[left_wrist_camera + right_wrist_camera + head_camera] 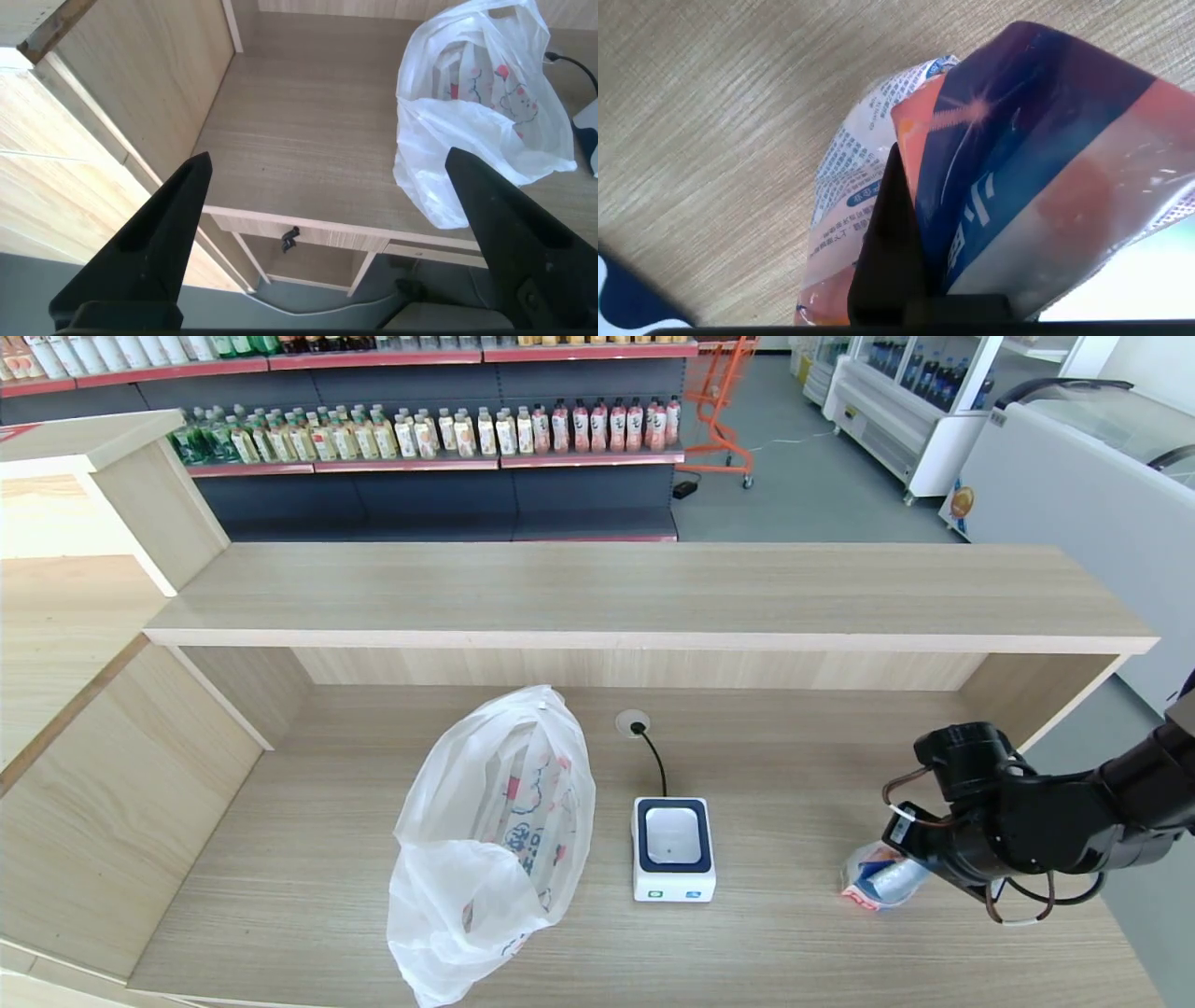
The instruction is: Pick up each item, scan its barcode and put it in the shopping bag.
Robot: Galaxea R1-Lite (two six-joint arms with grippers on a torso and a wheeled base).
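We see the right claw (922, 865) closed on one end of the snack packet (876, 882), low over the right part of the counter (803, 775). We cannot tell whether the packet's free end is touching the wood. The scanner (674, 847) stands to its left, and the shopping bag (495, 840) slumps just left of the scanner with its own red and blue print showing on its film. We judge the main risk to be the grip: the packet is glossy and soft and is held by an edge, so it could twist or slide out on the way across. The barcode could also end up facing away from the scanner window and fail to read. The bag is limp and nothing holds it open, so a drop could land on its folds and slide off. The left claw (329, 159) hangs spread wide and empty off the near left corner of the counter. The right wrist view gives us the packet's small print and a dark finger (892, 252) pressed against it, which the head view hides behind the arm. The head view gives us how packet, scanner and bag are spaced.
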